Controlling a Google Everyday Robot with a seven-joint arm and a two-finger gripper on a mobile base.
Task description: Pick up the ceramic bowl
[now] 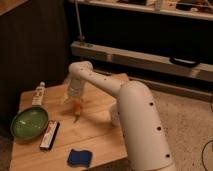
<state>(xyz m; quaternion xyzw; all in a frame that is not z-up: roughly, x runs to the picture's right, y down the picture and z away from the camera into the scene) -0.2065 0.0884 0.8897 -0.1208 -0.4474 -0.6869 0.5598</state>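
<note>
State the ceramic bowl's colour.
The ceramic bowl is glossy green, darker at the rim, in the camera view; the gripper hangs over the table nearby.

A low wooden table (pixel 95 134) stands on a speckled floor (pixel 186 117) before a dark wall (pixel 30 45) and a long pale ledge (pixel 145 60), dimly lit.

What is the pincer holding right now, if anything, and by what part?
Nothing that I can see. The pincer points down over the middle of the wooden table, apart from the wide green glazed ceramic bowl, which lies untouched at the left.
</note>
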